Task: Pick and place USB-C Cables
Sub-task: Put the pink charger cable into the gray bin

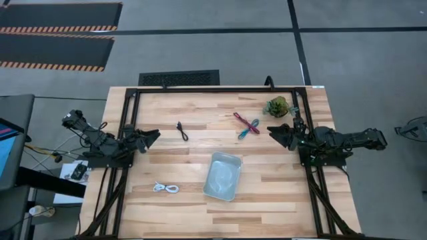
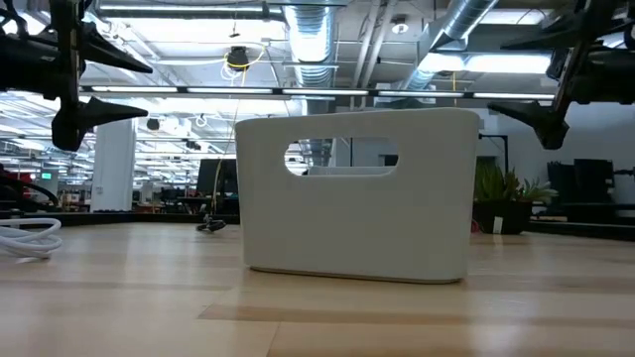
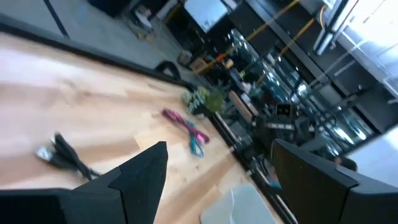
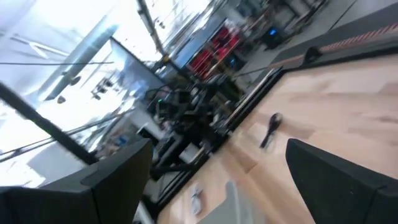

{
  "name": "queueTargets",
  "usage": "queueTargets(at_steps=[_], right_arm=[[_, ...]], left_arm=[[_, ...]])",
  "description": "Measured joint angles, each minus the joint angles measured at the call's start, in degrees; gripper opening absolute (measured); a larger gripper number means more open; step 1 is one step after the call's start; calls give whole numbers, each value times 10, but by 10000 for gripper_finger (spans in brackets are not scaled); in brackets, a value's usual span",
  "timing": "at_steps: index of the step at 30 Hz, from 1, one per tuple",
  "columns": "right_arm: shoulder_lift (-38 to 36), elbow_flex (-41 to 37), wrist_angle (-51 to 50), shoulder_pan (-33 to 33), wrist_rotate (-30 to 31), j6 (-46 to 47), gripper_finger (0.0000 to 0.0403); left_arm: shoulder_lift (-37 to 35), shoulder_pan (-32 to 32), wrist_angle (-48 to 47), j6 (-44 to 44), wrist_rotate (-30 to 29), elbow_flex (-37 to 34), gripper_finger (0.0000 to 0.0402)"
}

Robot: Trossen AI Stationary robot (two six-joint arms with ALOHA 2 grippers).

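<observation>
- High view: the left hand (image 1: 155, 136) hangs at the desk's (image 1: 280, 200) left edge and the right hand (image 1: 272, 129) at its right edge, both with fingers spread and holding nothing. A pale tray (image 1: 223, 176) sits near the middle. The black cable (image 1: 182, 131) lies beyond the tray toward the left; the white cable (image 1: 166, 188) lies coiled near the front left. The magenta cable (image 1: 244, 121) and teal cable (image 1: 249, 130) lie crossed together near the right hand, beside a small green plant (image 1: 277, 106).
- Low view: the tray (image 2: 359, 193) fills the centre, the white cable (image 2: 27, 239) at the left edge.
- Left wrist view: the black cable (image 3: 65, 155), the crossed magenta cable (image 3: 177, 118) and teal cable (image 3: 197, 144), and the plant (image 3: 203, 99) lie on the desk beyond the spread fingers (image 3: 144, 168).
- Right wrist view: the black cable (image 4: 270, 129) lies on the wood.
</observation>
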Motion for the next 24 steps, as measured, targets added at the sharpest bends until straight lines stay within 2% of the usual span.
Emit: queueTargets(at_steps=[5, 10, 14, 17, 24], right_arm=[[0, 0, -9, 0, 34, -25, 392], [0, 0, -19, -1, 34, -32, 392], [0, 0, -32, -10, 65, -59, 392], [1, 0, -52, -18, 57, -49, 392], [7, 0, -58, -22, 22, -45, 392]], left_arm=[[0, 0, 15, -19, -18, 0, 274], [0, 0, 28, -15, 16, 0, 274], [0, 1, 30, -12, 4, 0, 274], [0, 1, 20, -25, -31, 0, 274], [0, 1, 6, -40, -27, 0, 274]])
